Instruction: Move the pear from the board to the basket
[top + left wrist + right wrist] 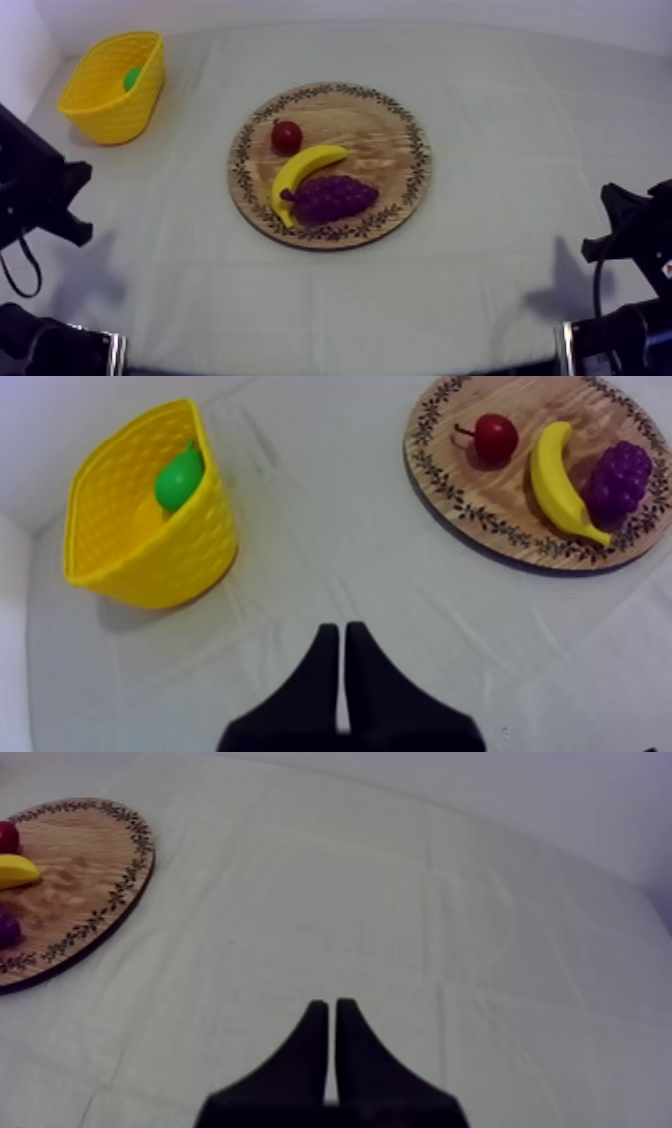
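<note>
Green pear (pixel 180 476): it lies inside the yellow basket (pixel 190 546), against the inner wall near the rim, ahead of the left jaws and off to their left.
Wooden board (pixel 510 486): ahead of the left jaws to their right, well apart from the basket. It carries a small red fruit (pixel 495 436), a banana (pixel 558 481) and grapes (pixel 617 479), and we see no pear on it.
Progress: we judge the task done, since the pear is already in the basket.
Left jaws: pressed together into a narrow wedge, pinching nothing, over bare tabletop (pixel 330 546) short of both basket and board.
Right jaws: pressed together too, holding nothing, over open cloth with the edge of the board ahead to their left.
Arm pose: the left arm (pixel 35 185) and the right arm (pixel 635 225) sit low at their own sides of the tabletop, drawn back and clear of the fruit.
Risk one: the basket looks light, so a sweep of the left arm past it could nudge or tip it and let the pear roll out over the rim.
Risk two: a further reach to the board would close on the wrong fruit, as only the other three are there.
Risk three: the banana touches the grapes, so a bump to one would likely shift the other.
</note>
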